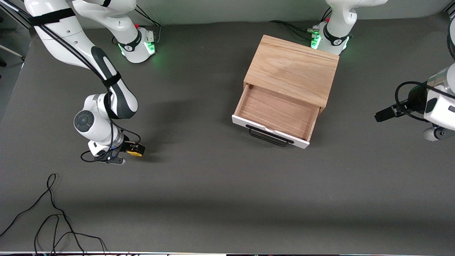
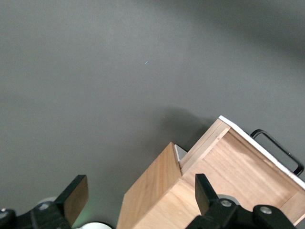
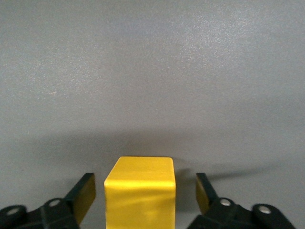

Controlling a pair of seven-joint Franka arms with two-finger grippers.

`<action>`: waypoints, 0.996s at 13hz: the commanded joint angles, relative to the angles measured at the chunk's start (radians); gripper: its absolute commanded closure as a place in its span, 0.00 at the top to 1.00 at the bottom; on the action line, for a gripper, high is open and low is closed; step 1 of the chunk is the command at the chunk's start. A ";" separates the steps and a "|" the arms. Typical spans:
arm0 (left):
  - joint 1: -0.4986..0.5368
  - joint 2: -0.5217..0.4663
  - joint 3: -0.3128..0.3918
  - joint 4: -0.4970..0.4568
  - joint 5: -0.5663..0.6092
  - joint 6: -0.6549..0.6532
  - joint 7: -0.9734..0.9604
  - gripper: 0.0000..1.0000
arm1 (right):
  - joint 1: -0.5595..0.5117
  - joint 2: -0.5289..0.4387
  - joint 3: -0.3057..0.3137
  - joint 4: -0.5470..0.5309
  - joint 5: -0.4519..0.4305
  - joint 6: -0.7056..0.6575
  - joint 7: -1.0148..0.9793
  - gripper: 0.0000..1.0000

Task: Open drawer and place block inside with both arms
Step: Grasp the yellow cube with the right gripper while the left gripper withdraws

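Note:
The block (image 3: 140, 191), a small yellow cube, sits on the grey table at the right arm's end. My right gripper (image 3: 145, 193) is down around it, and a narrow gap shows between each finger and the block's sides. From the front, the block (image 1: 135, 153) peeks out under that gripper (image 1: 128, 151). The drawer (image 1: 269, 131) stands pulled out of the oak cabinet (image 1: 293, 67), its wooden tray bare and its black handle (image 1: 268, 138) facing the front camera. The left arm (image 1: 439, 103) waits in the air at its end of the table. My left gripper (image 2: 140, 195) is open and holds nothing.
Loose black cables (image 1: 53, 213) lie on the table near the front camera, at the right arm's end. The two green-lit bases (image 1: 138, 44) (image 1: 328, 39) stand along the edge farthest from the front camera. Bare grey table separates the block from the drawer.

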 commanded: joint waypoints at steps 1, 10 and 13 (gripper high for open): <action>0.004 -0.082 0.020 -0.100 0.001 0.051 0.170 1.00 | 0.006 -0.013 0.001 -0.011 0.015 0.012 0.004 0.61; -0.004 -0.093 0.019 -0.088 -0.002 0.087 0.347 1.00 | 0.029 -0.063 0.007 0.044 0.013 -0.113 0.016 0.13; -0.001 -0.092 0.019 -0.091 0.001 0.085 0.382 1.00 | 0.030 -0.128 0.009 0.111 0.016 -0.267 0.004 0.07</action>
